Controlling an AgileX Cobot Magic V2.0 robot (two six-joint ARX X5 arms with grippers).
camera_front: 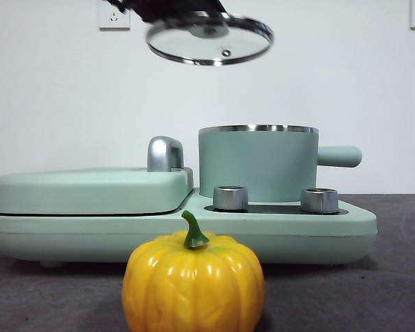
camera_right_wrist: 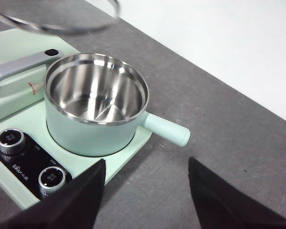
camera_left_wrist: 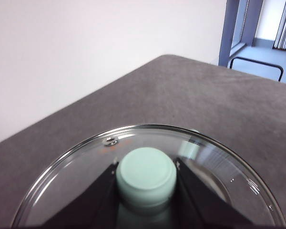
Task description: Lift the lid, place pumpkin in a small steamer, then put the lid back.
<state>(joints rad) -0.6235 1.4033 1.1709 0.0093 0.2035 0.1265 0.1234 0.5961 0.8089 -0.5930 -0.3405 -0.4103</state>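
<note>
Left claw (camera_left_wrist: 146, 179): clenched on the mint-green knob (camera_left_wrist: 147, 175) of the lid (camera_front: 209, 39); only the left wrist view shows the jaws pressing the knob from both sides.
Lid: held in the air, tilted, above and a little to one side of the small steamer (camera_front: 258, 163); the front view shows the gap between them.
Small steamer: uncovered on its mint-green base (camera_front: 346, 225), side handle (camera_right_wrist: 166, 129) sticking out; the right wrist view alone shows its bare steel inside.
Right claw (camera_right_wrist: 147, 191): released, jaws part open, hanging over the bench (camera_right_wrist: 229, 133) near the steamer's handle.
Pumpkin (camera_front: 193, 283): on the bench in front of the base, seen only in the front view.
Dials (camera_front: 230, 198): two, on the base before the steamer.
</note>
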